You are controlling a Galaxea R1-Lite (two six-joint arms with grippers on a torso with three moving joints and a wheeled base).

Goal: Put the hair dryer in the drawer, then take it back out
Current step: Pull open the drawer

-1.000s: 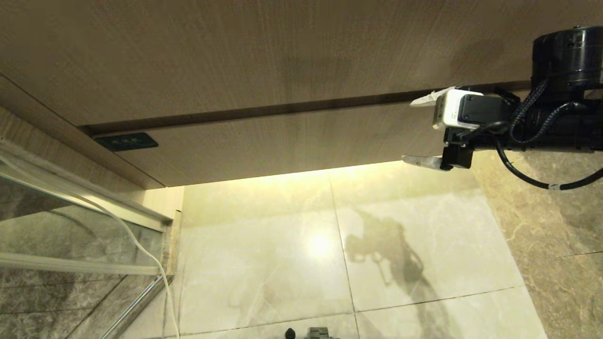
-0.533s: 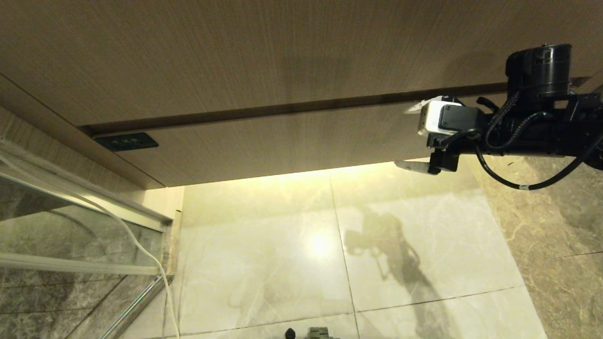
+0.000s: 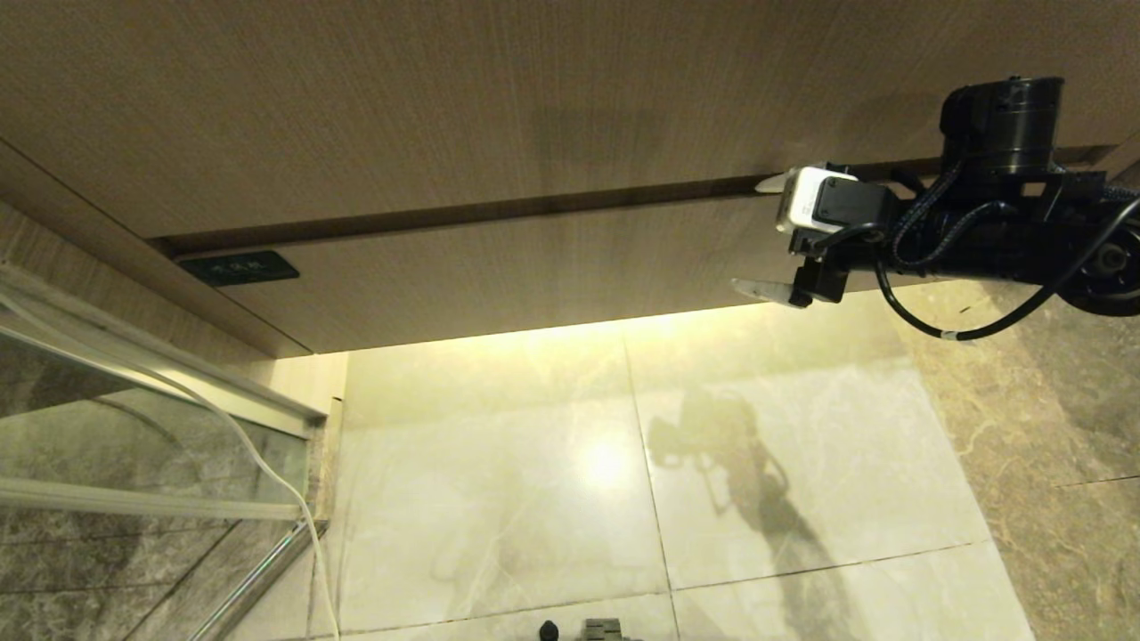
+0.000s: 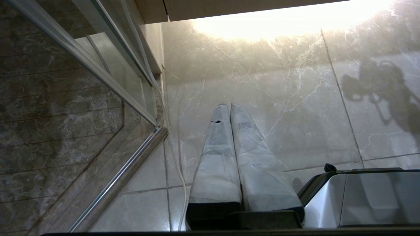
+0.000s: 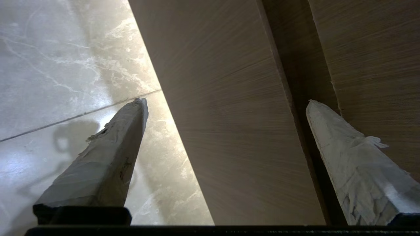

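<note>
Drawer point(image 3: 534, 267): sitting closed, low wood-grain front lying flush under the taller wood-grain panel point(image 3: 445, 107), a dark gap line running between the two; small dark label point(image 3: 238, 267) showing at the front's left end.
Hair dryer: not showing in any view; impossible to tell where it is lying.
Right claw point(image 3: 764, 236): reaching in from the right at the drawer's right end, standing wide with nothing between the fingers; upper finger point(image 3: 773, 183) lying at the gap line, lower finger point(image 3: 757, 288) lying at the front's bottom edge.
Right wrist view: looking along both taped fingers, one point(image 5: 105, 160) over the lit floor, the other point(image 5: 354, 164) against the dark gap, the drawer front point(image 5: 236, 124) filling the space between them; contact with the wood not clear.
Left claw point(image 4: 231, 108): hanging low near the robot's base point(image 4: 361, 196), fingers pressed together and holding nothing, pointing at the floor.
Floor point(image 3: 802, 427): pale marble tiles glowing under a strip of warm light along the drawer's bottom edge; shadow of the right arm point(image 3: 730, 472) falling across a tile.
Left side: glass partition with metal frame point(image 3: 160, 392) standing beside the cabinet, a thin white cord point(image 3: 267, 472) trailing down along it.
</note>
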